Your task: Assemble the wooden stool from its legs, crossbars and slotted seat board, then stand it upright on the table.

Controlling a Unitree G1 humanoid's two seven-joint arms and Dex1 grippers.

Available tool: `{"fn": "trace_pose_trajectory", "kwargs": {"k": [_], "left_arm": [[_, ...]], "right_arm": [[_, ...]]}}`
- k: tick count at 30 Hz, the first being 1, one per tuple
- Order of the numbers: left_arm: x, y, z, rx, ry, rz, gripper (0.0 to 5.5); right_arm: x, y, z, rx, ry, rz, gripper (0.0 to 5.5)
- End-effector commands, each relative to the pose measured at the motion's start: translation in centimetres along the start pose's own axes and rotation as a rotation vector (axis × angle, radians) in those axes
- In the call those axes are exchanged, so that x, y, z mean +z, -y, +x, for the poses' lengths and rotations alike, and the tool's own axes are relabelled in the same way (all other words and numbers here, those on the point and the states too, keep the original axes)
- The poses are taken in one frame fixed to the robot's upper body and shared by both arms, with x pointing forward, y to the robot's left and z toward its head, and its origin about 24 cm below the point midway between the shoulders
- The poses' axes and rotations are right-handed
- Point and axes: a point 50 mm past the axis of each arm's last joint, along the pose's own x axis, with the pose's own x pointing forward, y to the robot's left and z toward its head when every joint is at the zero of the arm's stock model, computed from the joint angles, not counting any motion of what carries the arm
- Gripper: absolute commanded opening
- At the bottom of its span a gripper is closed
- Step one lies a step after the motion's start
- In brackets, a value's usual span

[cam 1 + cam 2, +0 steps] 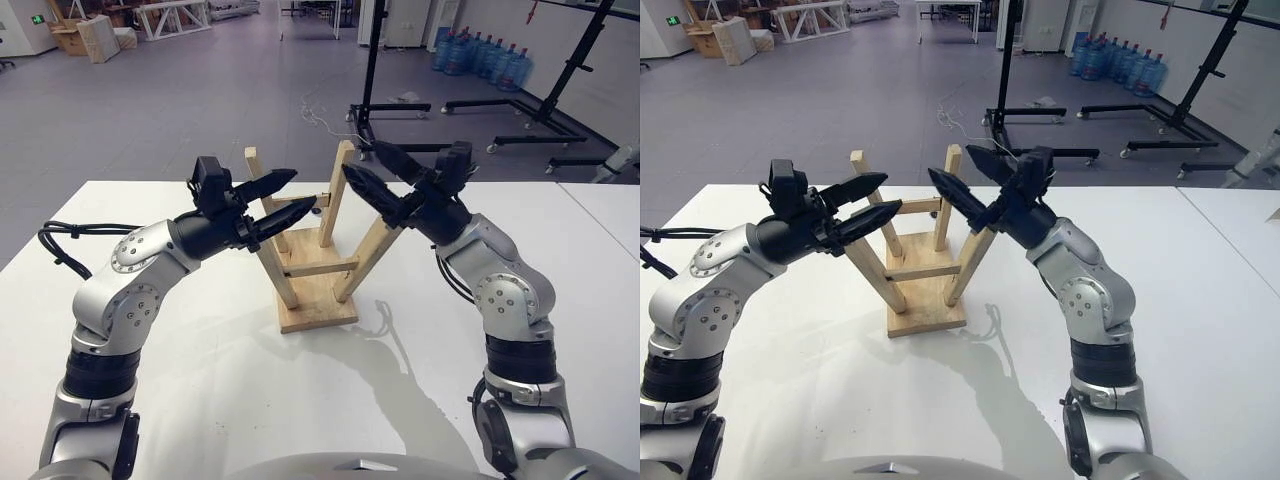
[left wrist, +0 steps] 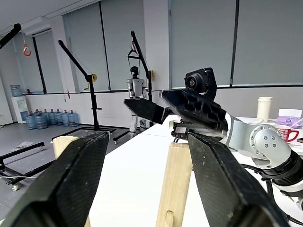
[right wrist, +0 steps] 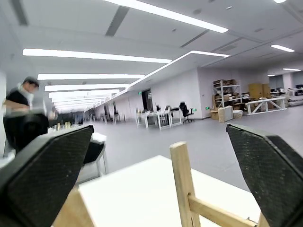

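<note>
A: As it sits inverted, the stool (image 1: 318, 305) rests seat-down mid-worktop (image 1: 200, 380), legs (image 1: 280, 270) up.

B: Left gripper (image 1: 305, 188) fingers spread at the left legs, gripping nothing. Right gripper (image 1: 355, 157) fingers wide near the far right leg (image 1: 333, 215), unclamped.

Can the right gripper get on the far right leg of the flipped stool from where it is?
Likely yes. The right gripper is open and the far right leg stands outside its jaws, with nothing blocking. The left gripper sits on the other side of the stool.
</note>
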Motion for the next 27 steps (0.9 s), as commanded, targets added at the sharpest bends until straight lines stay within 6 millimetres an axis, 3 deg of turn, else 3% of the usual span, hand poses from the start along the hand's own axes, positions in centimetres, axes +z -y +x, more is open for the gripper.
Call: {"fn": "trace_pose_trajectory", "kwargs": {"k": [1, 3, 5, 9, 12, 17, 21, 24, 27], "left_arm": [[0.7, -0.8, -0.1, 0.057, -0.012, 0.010, 3.01], [2.1, -0.9, -0.1, 0.075, 0.045, 0.041, 3.01], [3.4, -0.9, -0.2, 0.079, 0.093, 0.083, 3.01], [4.9, -2.0, -0.8, 0.151, 0.123, 0.140, 3.01], [5.1, -3.2, -2.4, 0.265, 0.139, 0.157, 3.01], [5.9, -4.7, -7.4, 0.531, 0.166, 0.194, 3.01], [5.7, -4.8, -10.0, 0.656, 0.161, 0.195, 3.01], [4.4, -4.3, -9.9, 0.643, 0.119, 0.179, 3.01], [3.6, -3.7, -10.1, 0.647, 0.100, 0.179, 3.01]], "right_arm": [[3.3, 2.3, 0.4, -0.128, 0.165, 0.025, 5.18], [3.2, 3.7, 0.1, -0.200, 0.172, 0.016, 5.18], [1.4, 4.8, 0.1, -0.239, 0.094, -0.026, 5.18], [-6.2, 4.7, -1.7, -0.096, -0.151, -0.172, 5.18], [-8.9, 2.9, -2.7, -0.018, -0.176, -0.124, 5.18], [-8.2, -2.9, -3.9, 0.261, -0.243, -0.080, 5.18], [-6.4, -7.3, -2.2, 0.492, -0.264, 0.001, 5.18], [-5.3, -7.4, -1.6, 0.534, -0.296, -0.008, 5.18], [-3.1, -4.3, -2.9, 0.456, -0.347, -0.023, 5.18]]}}
